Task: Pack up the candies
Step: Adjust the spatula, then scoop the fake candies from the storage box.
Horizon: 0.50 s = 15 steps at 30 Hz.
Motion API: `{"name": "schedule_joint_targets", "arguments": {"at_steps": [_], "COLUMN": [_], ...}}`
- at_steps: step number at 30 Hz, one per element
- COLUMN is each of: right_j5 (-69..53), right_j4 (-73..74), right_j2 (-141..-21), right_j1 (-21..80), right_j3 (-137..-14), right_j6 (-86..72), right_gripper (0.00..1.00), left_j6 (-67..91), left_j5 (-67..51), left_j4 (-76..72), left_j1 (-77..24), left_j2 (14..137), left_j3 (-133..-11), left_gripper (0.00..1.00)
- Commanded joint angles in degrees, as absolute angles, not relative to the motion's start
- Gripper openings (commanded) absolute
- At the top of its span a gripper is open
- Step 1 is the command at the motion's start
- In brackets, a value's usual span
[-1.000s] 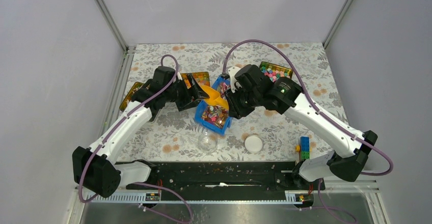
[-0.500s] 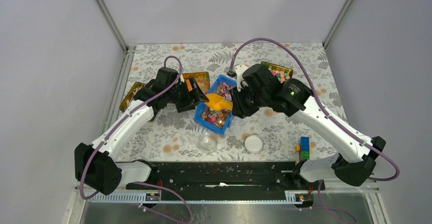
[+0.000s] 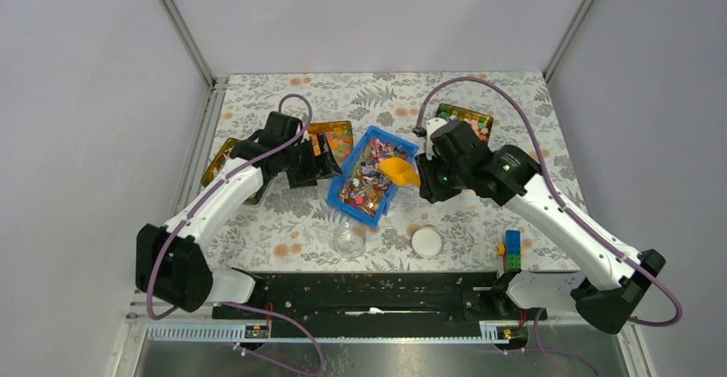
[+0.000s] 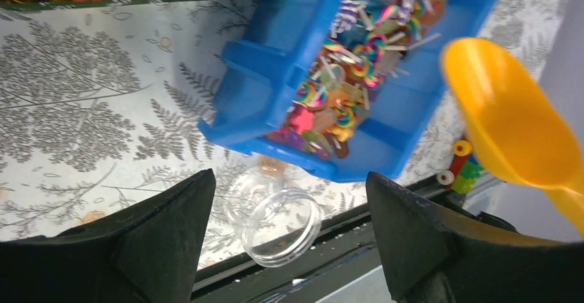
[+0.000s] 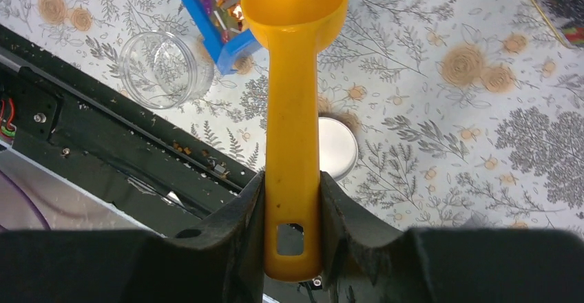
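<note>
The candies (image 3: 367, 184) are small mixed-colour wrapped sweets filling a blue bin (image 3: 339, 190) in the middle of the table; they also show in the left wrist view (image 4: 344, 96). My right gripper (image 3: 424, 180) is shut on the handle of a yellow scoop (image 3: 399, 170), whose bowl hangs over the bin's right edge. In the right wrist view the scoop (image 5: 293, 76) runs straight out from my right gripper (image 5: 293, 186), and no sweets show in its bowl. My left gripper (image 3: 324, 161) stands open and holds nothing, just left of the bin. A clear jar (image 3: 349, 238) stands open in front of the bin.
A white lid (image 3: 426, 242) lies to the right of the jar. One gold tray of orange jelly pieces (image 3: 336, 134) and another gold tray (image 3: 225, 161) sit behind my left arm. A tray of pastel sweets (image 3: 465, 120) is at the back right. Toy bricks (image 3: 512, 248) stand near the front right.
My right arm has carried the scoop rightward across the bin to its right edge. My left gripper has drawn back a little to the left, still open.
</note>
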State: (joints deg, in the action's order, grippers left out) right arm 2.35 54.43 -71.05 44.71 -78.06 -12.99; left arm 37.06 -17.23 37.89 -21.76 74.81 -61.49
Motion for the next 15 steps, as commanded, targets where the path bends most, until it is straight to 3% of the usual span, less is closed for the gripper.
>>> {"name": "schedule_joint_targets", "arguments": {"at_steps": [1, 15], "right_j5": [5.0, 8.3], "right_j4": [55.0, 58.2], "right_j2": [-65.6, -60.7], "right_j1": [42.6, 41.0], "right_j3": [-76.7, -75.9], "right_j6": [-14.0, -15.2], "right_gripper": [0.00, 0.00], "left_j6": [31.5, 33.4], "left_j5": [-14.8, -20.6], "left_j4": [38.6, 30.3], "left_j1": [-21.0, -24.6], "left_j2": [79.5, 89.9], "left_j3": [-64.5, -65.6], "left_gripper": [0.80, 0.75]}}
